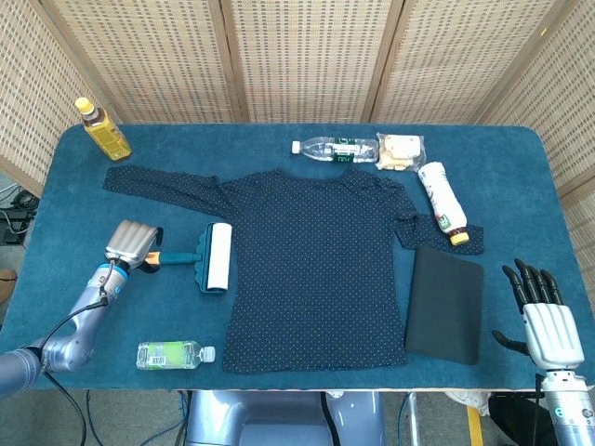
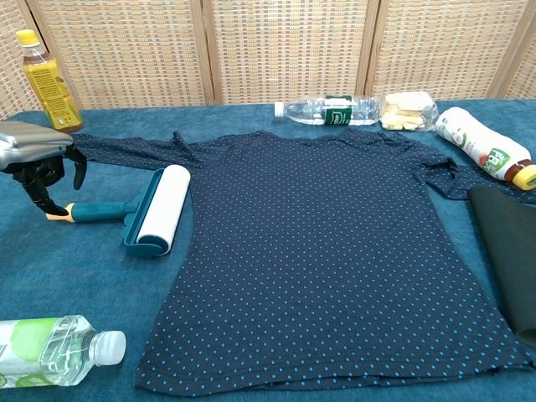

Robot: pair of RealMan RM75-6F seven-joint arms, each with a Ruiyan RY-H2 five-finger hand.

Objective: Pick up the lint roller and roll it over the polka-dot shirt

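The dark polka-dot shirt [image 1: 316, 260] [image 2: 318, 243] lies flat in the middle of the blue table. The lint roller [image 1: 218, 257] [image 2: 159, 209] lies just left of the shirt's edge, white roll beside the fabric, teal handle with a yellow tip pointing left. My left hand [image 1: 133, 244] [image 2: 38, 159] is over the handle's tip with its dark fingers pointing down around it; no firm grip shows. At the table's front right corner my right hand [image 1: 542, 316] has its fingers spread and holds nothing.
A yellow-drink bottle [image 1: 103, 130] stands at the back left. A clear water bottle [image 1: 335, 148], a snack bag [image 1: 400, 151] and a white bottle [image 1: 442, 212] lie behind and right of the shirt. A black folded cloth [image 1: 446, 302] lies right of it; a green-labelled bottle [image 1: 172, 354] lies front left.
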